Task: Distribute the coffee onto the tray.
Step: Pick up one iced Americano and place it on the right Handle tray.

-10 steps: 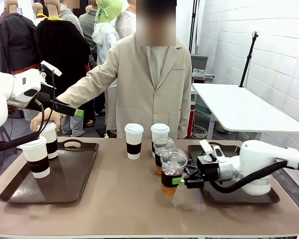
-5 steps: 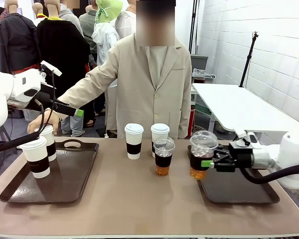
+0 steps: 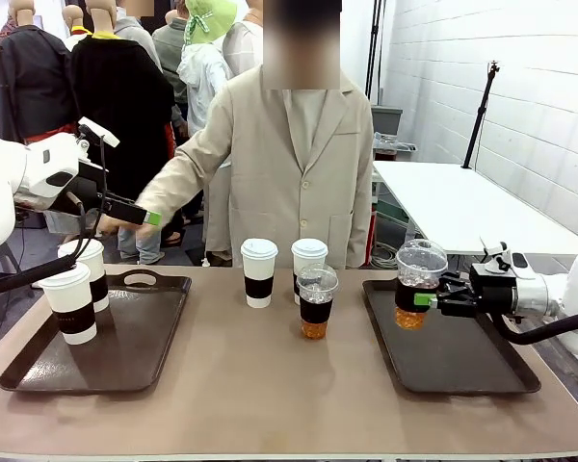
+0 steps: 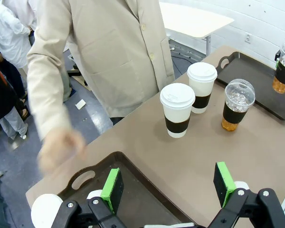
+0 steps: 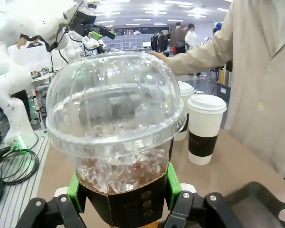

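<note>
The right tool [image 3: 432,299] carries its dome-lidded iced coffee [image 3: 416,279] away from the other iced cup [image 3: 316,306] at the bench's middle, and it now hangs over the right tray [image 3: 462,380] near the bench's right edge. The person's hand [image 3: 114,225] has lifted off the paper cup [image 3: 90,271].

- Front view: fixed on the robot's side, looking across the table [image 3: 250,385] at the person [image 3: 294,164].
- Left wrist view: raised, angled down at the table's far edge.
- Right wrist view: low, pressed close to an iced coffee cup [image 5: 116,137].
- All three share the two middle white paper cups [image 3: 259,272].

four paper cups [image 3: 259,272], one iced cup [image 3: 315,306] standing — other iced cup [image 3: 416,269] aloft
</note>
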`<state>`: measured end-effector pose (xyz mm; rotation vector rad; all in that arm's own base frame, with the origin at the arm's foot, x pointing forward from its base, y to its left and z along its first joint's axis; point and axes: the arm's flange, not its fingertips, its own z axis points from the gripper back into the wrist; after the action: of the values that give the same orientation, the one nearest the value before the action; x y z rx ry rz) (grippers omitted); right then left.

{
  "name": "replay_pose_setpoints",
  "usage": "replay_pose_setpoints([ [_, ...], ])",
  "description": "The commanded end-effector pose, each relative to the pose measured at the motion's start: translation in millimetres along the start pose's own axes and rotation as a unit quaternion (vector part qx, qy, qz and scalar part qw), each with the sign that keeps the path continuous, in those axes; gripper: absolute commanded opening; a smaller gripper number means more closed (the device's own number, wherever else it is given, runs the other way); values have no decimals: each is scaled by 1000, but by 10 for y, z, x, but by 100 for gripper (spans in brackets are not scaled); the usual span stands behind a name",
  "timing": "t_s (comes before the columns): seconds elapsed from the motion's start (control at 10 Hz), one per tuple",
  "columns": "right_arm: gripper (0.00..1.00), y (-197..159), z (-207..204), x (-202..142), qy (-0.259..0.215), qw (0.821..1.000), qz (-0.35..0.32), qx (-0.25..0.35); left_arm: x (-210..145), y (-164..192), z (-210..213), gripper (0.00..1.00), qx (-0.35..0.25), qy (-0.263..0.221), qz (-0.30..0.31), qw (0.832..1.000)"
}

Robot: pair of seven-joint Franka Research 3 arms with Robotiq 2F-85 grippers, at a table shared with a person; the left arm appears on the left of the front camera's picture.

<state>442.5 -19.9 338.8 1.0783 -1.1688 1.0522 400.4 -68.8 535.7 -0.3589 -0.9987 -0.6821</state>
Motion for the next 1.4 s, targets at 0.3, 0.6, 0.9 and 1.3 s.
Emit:
replay_pose_setpoints([
  [0.3,77,0,0,0,0,1000,0,0,-9,0,-10,100,1,1,4,1000],
  [0.6,77,-51,17,-111,9,1000,-5,16,-9,0,-10,100,1,1,4,1000],
  [0.9,77,-65,67,-305,25,998,-6,52,-9,0,-10,100,1,1,4,1000],
  [1.3,77,-71,113,-594,40,996,-1,75,-9,0,-10,100,1,1,4,1000],
])
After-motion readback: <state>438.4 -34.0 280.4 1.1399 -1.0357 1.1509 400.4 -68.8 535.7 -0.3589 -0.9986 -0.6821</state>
